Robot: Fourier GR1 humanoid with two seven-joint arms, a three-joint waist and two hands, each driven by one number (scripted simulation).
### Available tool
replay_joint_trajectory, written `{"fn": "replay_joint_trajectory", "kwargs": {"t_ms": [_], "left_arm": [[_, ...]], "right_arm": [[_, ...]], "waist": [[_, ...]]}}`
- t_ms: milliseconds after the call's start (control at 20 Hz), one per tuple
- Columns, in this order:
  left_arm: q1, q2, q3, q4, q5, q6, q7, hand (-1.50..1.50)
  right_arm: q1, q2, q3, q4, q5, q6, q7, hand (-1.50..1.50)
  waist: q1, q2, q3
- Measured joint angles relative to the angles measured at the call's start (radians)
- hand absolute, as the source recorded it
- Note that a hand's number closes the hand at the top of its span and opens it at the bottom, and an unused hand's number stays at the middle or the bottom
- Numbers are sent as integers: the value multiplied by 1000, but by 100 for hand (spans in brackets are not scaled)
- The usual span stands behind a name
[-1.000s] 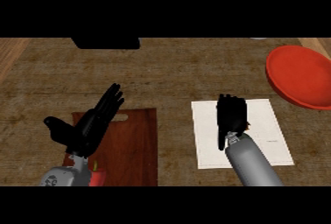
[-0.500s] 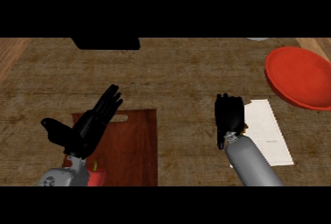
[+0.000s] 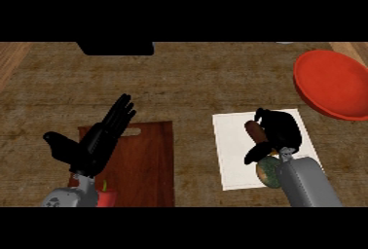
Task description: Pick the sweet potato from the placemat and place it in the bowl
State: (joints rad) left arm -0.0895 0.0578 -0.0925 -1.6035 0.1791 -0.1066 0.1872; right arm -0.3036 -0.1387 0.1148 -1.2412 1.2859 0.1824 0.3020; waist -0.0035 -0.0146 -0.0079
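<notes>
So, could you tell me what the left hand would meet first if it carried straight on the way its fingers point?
Probably nothing: the open left hand points up-right over bare brown wooden counter, though depth is unclear.

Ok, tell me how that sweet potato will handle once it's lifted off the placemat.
The sweet potato looks long and rounded, so it would probably roll if set down loosely. It seems stiff, not floppy. The right hand curls over it on the white placemat; carried to the red bowl, it may pivot between the fingers.
</notes>
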Motion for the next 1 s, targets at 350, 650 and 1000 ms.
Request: {"fn": "replay_joint_trajectory", "kwargs": {"t_ms": [350, 650, 1000], "left_arm": [[5, -2, 6, 0, -6, -3, -4, 0], [-1, -6, 10, 6, -9, 2, -2, 0], [4, -13, -1, 18, -17, 0, -16, 0]], "right_arm": [[98, -15, -17, -323, -44, 105, 62, 150], [111, -32, -49, -666, -82, 237, 141, 150], [1, -59, -144, -854, -124, 376, 230, 150]], "waist": [[-6, 8, 6], [-11, 8, 7], [-1, 12, 7]]}}
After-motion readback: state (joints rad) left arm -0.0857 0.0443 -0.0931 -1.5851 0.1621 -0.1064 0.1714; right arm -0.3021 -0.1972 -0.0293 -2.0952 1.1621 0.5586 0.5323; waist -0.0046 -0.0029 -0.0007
